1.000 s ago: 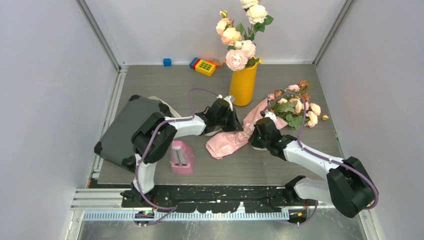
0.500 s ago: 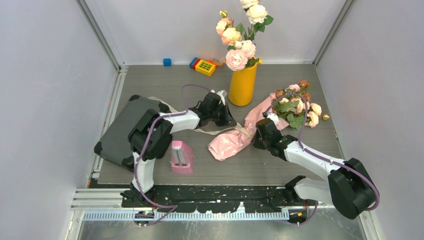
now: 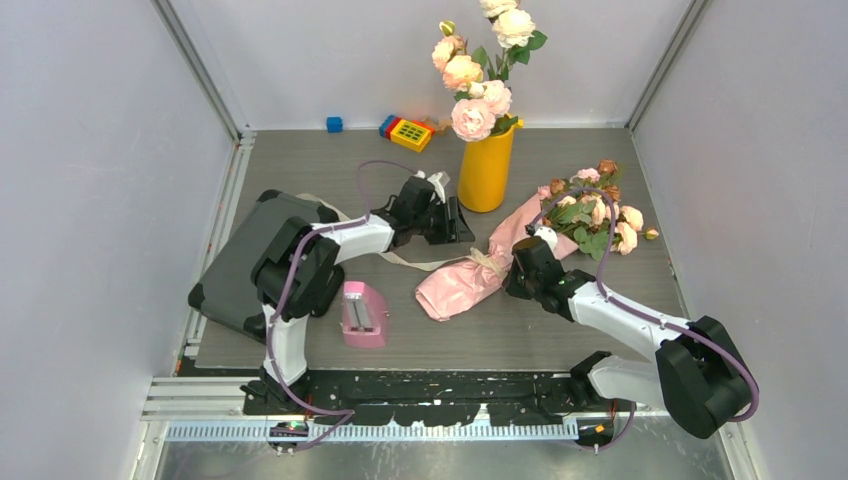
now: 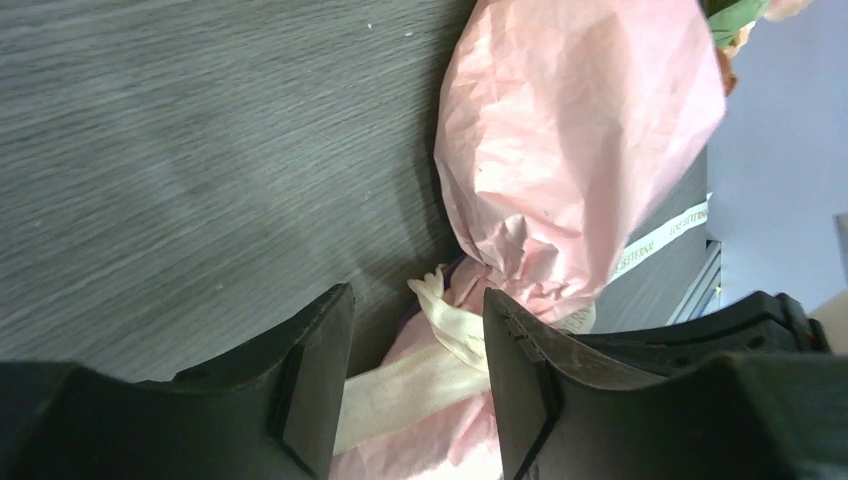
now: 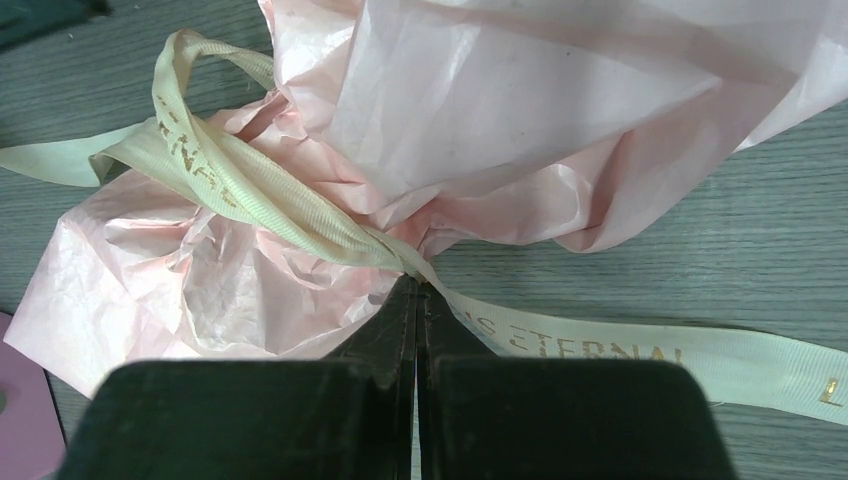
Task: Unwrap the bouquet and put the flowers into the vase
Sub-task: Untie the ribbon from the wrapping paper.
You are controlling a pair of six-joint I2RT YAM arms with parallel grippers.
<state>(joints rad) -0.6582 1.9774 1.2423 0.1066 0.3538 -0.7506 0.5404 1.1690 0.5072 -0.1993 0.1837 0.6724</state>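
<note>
Pink crinkled-paper bouquet flat on grey counter, near tall yellow-orange vase. My left jaws just sprang apart, holding nothing. My right jaws pressed together, pinching ribbon at knot. Tie is still round the paper; ribbon next.

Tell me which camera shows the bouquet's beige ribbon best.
The right wrist view: the ribbon crosses the frame, loop, knot and lettering clear. The left wrist view shows a short strip; the top view only a thin line.
</note>
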